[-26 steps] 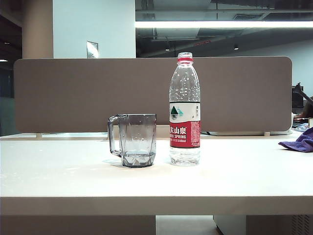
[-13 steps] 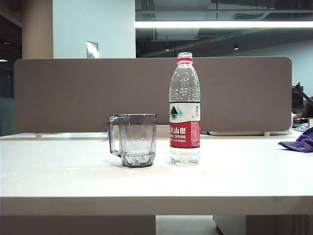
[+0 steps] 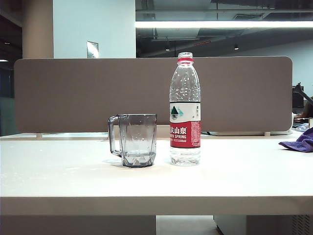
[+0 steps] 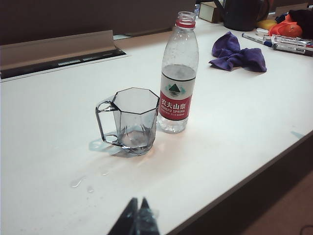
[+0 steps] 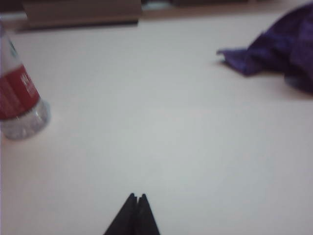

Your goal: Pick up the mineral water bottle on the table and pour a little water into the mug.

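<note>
Standing upright on the table (image 3: 58,176), the mineral water bottle (image 3: 185,110) has its cap off, showing an open mouth above the red neck ring. In the exterior view it sits near the middle of the tabletop, just right of the mug (image 3: 134,140), with a narrow gap between them. The mug is upright too, its loop handle turned to the left, and a little water (image 4: 131,143) lies in its bottom. The bottle's water level reaches about the top of its label in my left wrist view.

My left gripper (image 4: 138,215) hangs over the near edge of the table, well short of the mug and bottle, its two dark fingertips pressed together and holding nothing. A few small drops (image 4: 77,182) lie on the tabletop between it and the mug.

My right gripper (image 5: 136,211) is also closed tight and empty, its fingers meeting at a point above bare tabletop. From its wrist view, the bottle's base and red label lie off to one side, well apart from the fingertips.

A crumpled purple cloth (image 3: 299,142) lies at the far right of the table, clear of both the bottle and the mug. Neither gripper appears in the exterior view.
</note>
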